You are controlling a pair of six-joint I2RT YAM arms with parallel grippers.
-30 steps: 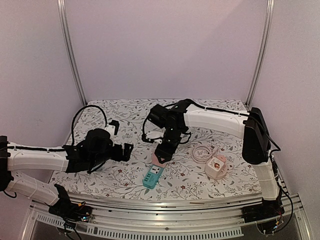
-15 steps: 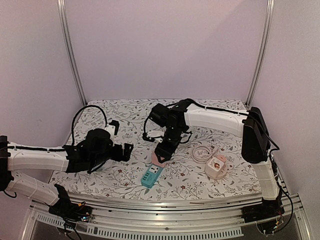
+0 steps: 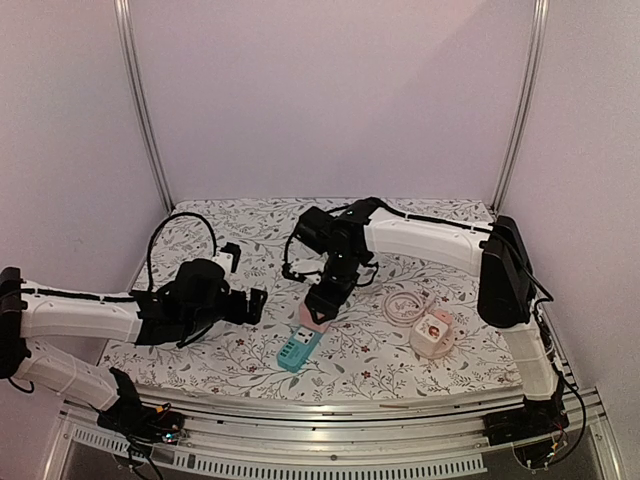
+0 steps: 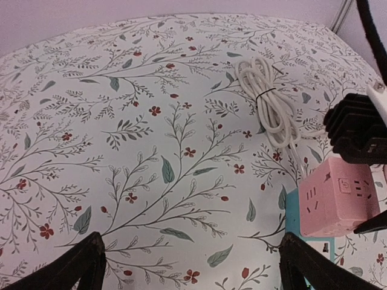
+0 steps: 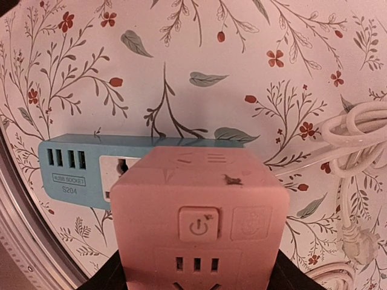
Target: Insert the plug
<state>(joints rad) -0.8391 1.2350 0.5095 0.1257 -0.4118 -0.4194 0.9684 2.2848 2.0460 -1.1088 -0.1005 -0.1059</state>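
Near the middle of the floral-patterned desk (image 3: 250, 352), the right gripper (image 3: 319, 309) is clamped on the pink plug cube (image 3: 313, 318), its dark fingers pressed against the cube's two sides in the right wrist view. The cube hangs over one end of the blue power strip (image 3: 298, 350), which lies flat on the desk at a slant, its row of small ports at the far end from the cube. From above, the strip's white socket face shows just beside the cube; whether its prongs have entered cannot be told. To the left, the left gripper (image 3: 256, 303) hovers above bare desk with its fingers (image 4: 84, 263) spread wide apart, holding nothing. A coiled white cable (image 3: 404, 305) lies to the right of the cube, and just beyond it rests a second pink cube (image 3: 432, 333).
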